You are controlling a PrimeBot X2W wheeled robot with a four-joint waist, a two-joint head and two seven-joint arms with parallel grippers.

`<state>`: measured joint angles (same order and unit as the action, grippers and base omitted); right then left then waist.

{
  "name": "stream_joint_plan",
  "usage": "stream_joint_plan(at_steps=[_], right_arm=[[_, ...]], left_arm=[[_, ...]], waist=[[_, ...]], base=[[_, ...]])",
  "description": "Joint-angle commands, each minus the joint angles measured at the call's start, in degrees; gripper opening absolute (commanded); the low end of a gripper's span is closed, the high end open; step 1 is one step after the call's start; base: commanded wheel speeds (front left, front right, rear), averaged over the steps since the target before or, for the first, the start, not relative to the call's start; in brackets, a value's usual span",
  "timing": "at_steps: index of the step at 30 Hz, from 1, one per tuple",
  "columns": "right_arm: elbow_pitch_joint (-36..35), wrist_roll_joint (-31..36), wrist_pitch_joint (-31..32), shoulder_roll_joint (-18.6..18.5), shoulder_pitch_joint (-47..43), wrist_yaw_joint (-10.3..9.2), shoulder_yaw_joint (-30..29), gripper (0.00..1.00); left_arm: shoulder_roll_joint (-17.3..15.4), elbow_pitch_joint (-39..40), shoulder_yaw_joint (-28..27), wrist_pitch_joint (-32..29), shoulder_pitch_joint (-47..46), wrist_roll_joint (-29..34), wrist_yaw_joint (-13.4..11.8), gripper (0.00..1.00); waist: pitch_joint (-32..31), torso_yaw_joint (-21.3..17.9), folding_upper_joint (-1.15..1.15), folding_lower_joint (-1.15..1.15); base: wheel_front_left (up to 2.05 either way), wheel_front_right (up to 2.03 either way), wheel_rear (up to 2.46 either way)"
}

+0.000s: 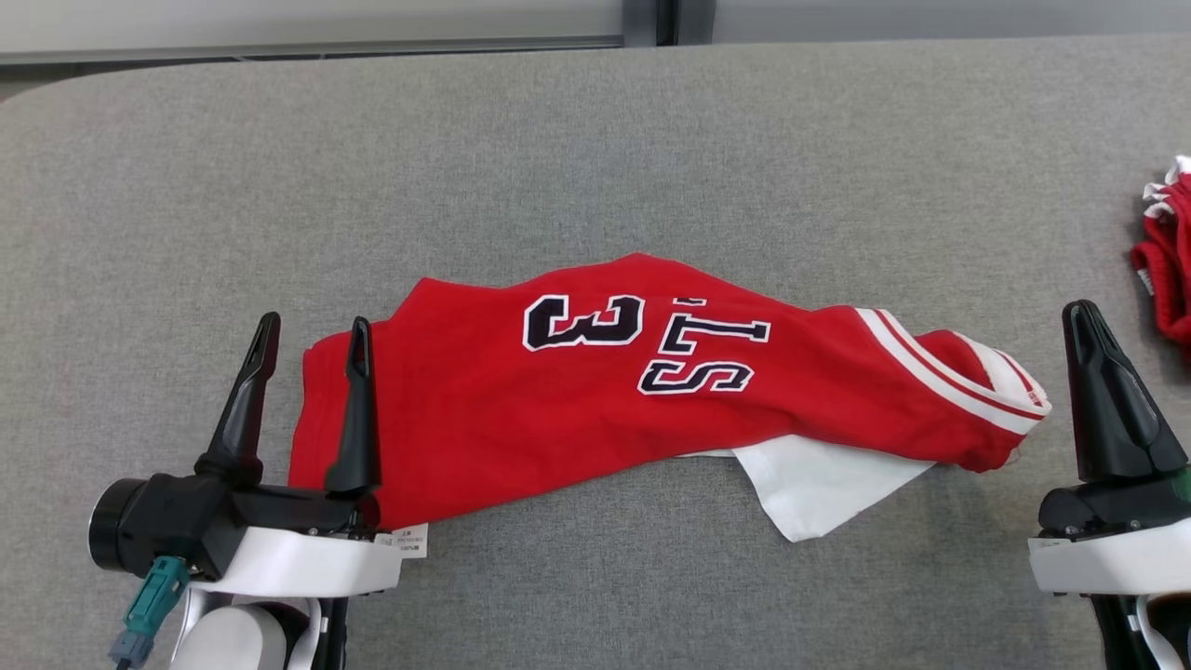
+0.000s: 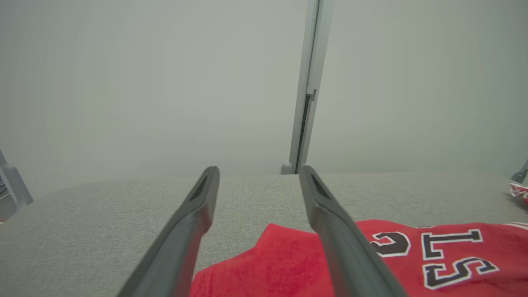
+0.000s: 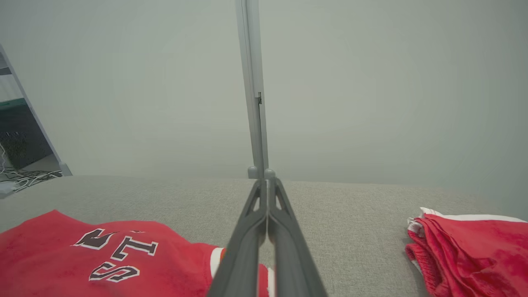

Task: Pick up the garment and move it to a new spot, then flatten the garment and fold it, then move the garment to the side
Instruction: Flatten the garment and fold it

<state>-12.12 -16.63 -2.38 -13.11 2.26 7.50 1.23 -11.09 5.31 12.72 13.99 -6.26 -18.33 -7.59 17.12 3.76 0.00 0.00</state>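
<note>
The garment (image 1: pixel 614 381) is a red jersey with dark, white-edged letters and a numeral, lying folded into a long band across the grey table (image 1: pixel 558 149), with white trim at its right end and a white flap sticking out below. It shows again in the left wrist view (image 2: pixel 412 264) and the right wrist view (image 3: pixel 82 255). My left gripper (image 1: pixel 312 340) stands open over the garment's left end, one finger above the cloth, one outside it, holding nothing. My right gripper (image 1: pixel 1079 316) is shut and empty, just right of the garment's right end.
A second red and white garment (image 1: pixel 1168 251) lies bunched at the table's right edge, seen also in the right wrist view (image 3: pixel 470 247). A pale wall with a vertical post (image 2: pixel 307 86) stands behind the table's far edge.
</note>
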Motion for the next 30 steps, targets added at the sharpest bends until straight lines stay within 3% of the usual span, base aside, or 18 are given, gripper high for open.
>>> stream_joint_plan(at_steps=[1,2,3,4,5,17,30], right_arm=[[-0.07,-0.2,-0.69,0.06,-0.27,-0.02,-0.02,0.0],[0.09,-0.28,-0.88,0.07,-0.15,-0.02,-0.08,0.0],[0.29,-0.65,-1.14,0.43,-0.18,-0.02,-0.12,0.16],[0.38,-0.47,-1.43,0.46,-0.21,-0.02,-0.21,0.84],[0.57,-0.33,-1.52,0.47,-0.33,-0.02,-0.31,1.0],[1.99,-0.04,-0.88,2.16,-7.96,-0.02,-0.06,1.0],[1.48,-0.25,-0.18,2.6,-10.15,-0.02,0.03,1.0]], left_arm=[[-0.24,-0.11,-0.15,0.19,-0.07,-0.08,-0.08,1.0],[-0.3,-0.28,-0.15,0.19,0.29,-0.16,-0.12,1.0],[-0.37,-0.45,-0.1,0.17,0.66,-0.26,-0.11,1.0],[-0.41,-0.63,-0.01,0.09,1.03,-0.37,-0.06,1.0],[-0.5,-0.82,0.09,0.01,1.28,-0.36,0.02,1.0],[-1.63,-2.1,1.16,-1.26,6.24,-0.94,-0.15,1.0],[-2.48,-1.85,0.75,-2.54,8.11,-1.73,-1.22,1.0]], waist=[[-0.65,-0.12,0.0,0.0],[-1.2,-0.22,0.0,0.0],[-1.8,-0.33,0.0,0.0],[-2.44,-0.43,0.0,0.0],[-3.07,-0.55,0.0,0.0],[-11.08,-1.92,0.0,0.0],[-12.46,-2.35,0.0,0.0]], base=[[0.0,0.0,0.0],[0.0,0.0,0.0],[0.0,0.0,0.0],[0.0,0.0,0.0],[0.0,0.0,0.0],[0.0,0.0,0.0],[0.0,0.0,0.0]])
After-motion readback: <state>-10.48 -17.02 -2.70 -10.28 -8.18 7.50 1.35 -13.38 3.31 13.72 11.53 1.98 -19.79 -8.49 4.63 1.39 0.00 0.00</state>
